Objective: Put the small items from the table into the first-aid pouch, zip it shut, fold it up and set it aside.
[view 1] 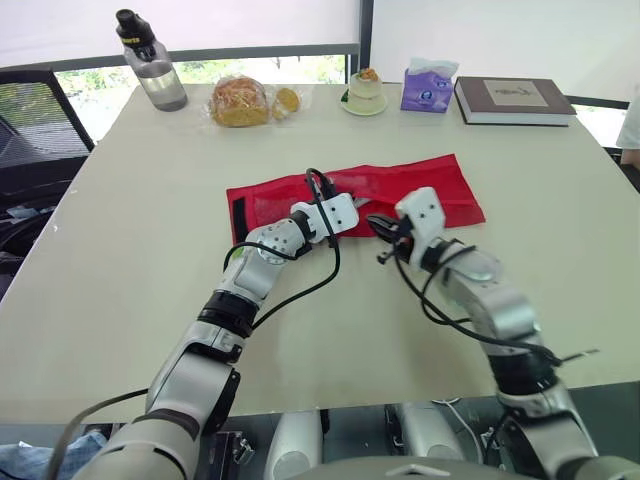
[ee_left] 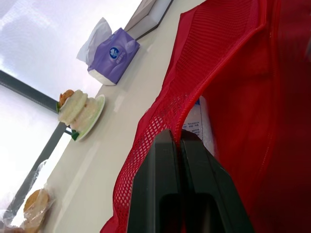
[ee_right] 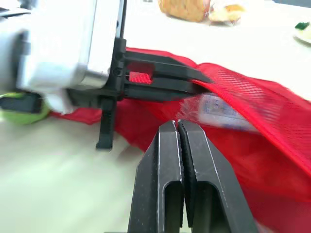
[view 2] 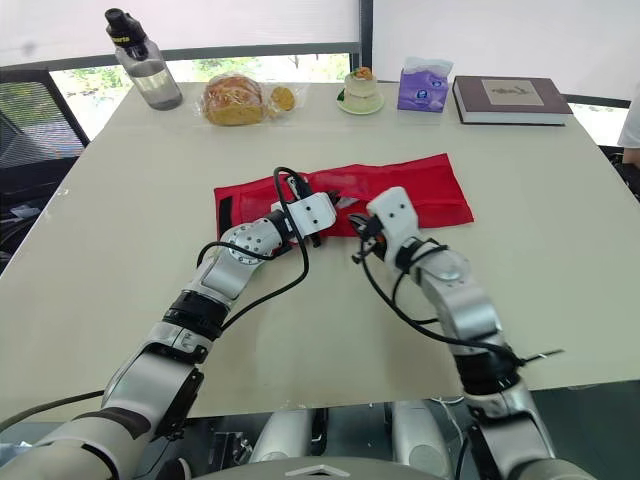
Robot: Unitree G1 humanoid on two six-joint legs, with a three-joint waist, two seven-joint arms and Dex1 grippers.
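Right gripper [ee_right: 178,127], fingers pressed together and empty, sits just on the near side of the red mesh pouch [view 1: 425,190], which lies at the centre of the table [view 1: 140,220]. Left gripper [ee_left: 180,137] is clamped on the pouch's near mesh edge and lifts it, apparently to hold the mouth open. A white packet [ee_right: 221,110] lies inside.

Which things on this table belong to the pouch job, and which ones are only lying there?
For the job:
- red mesh pouch, its edge pinched by the left hand
- white packet inside it
- right hand, shut, close to the pouch

Just lying about, along the far edge:
- water bottle
- bagged bread
- plated dessert
- tissue pack
- book
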